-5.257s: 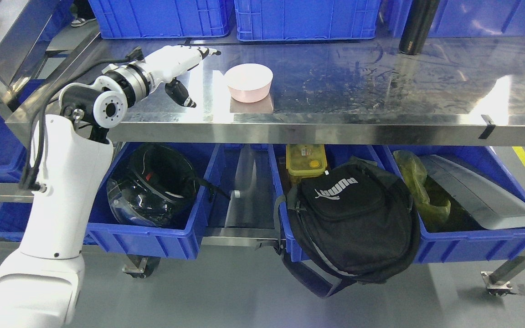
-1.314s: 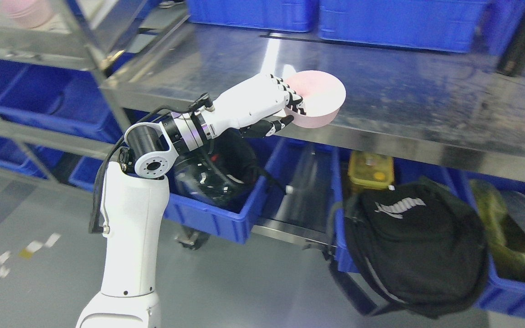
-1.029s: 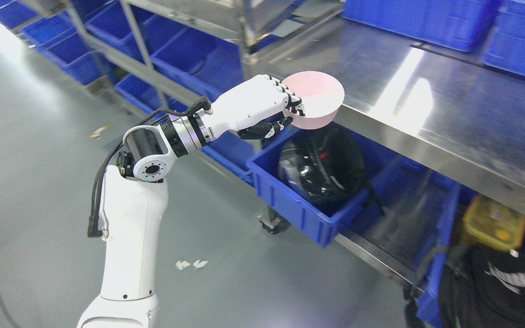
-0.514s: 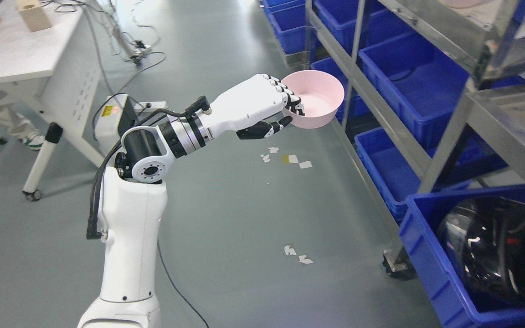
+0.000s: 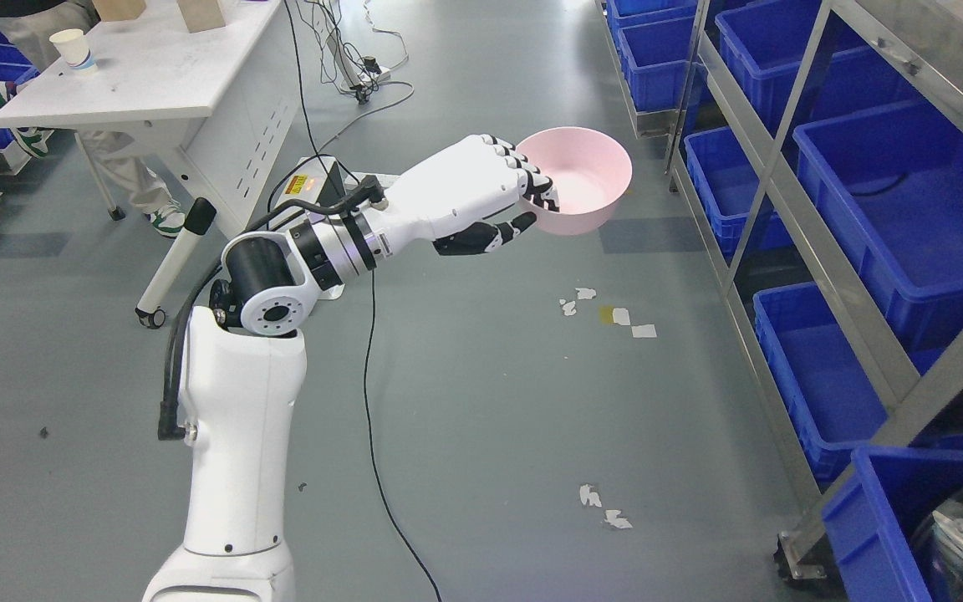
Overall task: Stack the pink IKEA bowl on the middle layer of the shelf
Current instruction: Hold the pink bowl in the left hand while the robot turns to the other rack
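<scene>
Fingers of the left hand curl over the near rim of the pink bowl, with the dark thumb pressed against the outside wall below, so the bowl is pinched by its edge and carried upright, mouth up and empty. The grip looks the same as it did a second ago: same rim, same finger placement, same level tilt.

What has changed is everything around it. Five seconds back the bowl sat on the steel table and the hand was open beside it; now the bowl hangs in the air over bare grey floor, touching nothing but the hand. The whole view has swung as well, which I read as the robot turning rather than the surroundings moving: the steel table is gone from sight, and a shelf rack loaded with blue bins runs along the right, with a white desk and loose cables at the upper left. The right hand is out of view.

For the task, pickup appears done and the carry is under way. The bowl is near the rack but not yet over any shelf. No second bowl to stack onto shows here, so the turn probably needs to continue before placing.
</scene>
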{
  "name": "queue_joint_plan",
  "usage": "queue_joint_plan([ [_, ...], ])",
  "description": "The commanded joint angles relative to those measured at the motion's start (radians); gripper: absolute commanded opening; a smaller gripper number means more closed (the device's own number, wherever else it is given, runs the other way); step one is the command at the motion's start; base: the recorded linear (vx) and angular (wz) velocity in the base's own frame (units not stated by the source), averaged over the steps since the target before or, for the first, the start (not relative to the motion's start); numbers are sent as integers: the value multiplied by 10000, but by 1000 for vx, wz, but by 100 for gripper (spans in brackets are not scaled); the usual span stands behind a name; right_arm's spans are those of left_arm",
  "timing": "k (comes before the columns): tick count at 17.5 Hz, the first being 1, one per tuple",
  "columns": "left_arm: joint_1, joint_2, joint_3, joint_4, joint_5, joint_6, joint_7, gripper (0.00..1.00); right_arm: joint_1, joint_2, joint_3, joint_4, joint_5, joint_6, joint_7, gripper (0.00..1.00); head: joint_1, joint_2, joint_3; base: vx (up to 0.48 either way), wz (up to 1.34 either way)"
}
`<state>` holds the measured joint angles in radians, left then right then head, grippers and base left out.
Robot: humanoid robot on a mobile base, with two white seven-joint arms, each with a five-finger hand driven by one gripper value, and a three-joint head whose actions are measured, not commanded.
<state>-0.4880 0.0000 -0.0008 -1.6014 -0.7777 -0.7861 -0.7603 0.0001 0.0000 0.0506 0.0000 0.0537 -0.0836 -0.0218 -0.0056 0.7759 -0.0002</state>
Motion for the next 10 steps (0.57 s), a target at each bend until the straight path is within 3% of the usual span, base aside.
queue_joint_plan([
  [1, 2, 174, 69, -31, 0, 7, 55, 1, 229, -175, 0, -175, 0, 8, -42, 100, 0, 0, 0, 156, 106],
  [10, 2, 174, 146, -16, 0, 7, 117, 2, 229, -175, 0, -175, 0, 8, -42, 100, 0, 0, 0, 205, 32],
])
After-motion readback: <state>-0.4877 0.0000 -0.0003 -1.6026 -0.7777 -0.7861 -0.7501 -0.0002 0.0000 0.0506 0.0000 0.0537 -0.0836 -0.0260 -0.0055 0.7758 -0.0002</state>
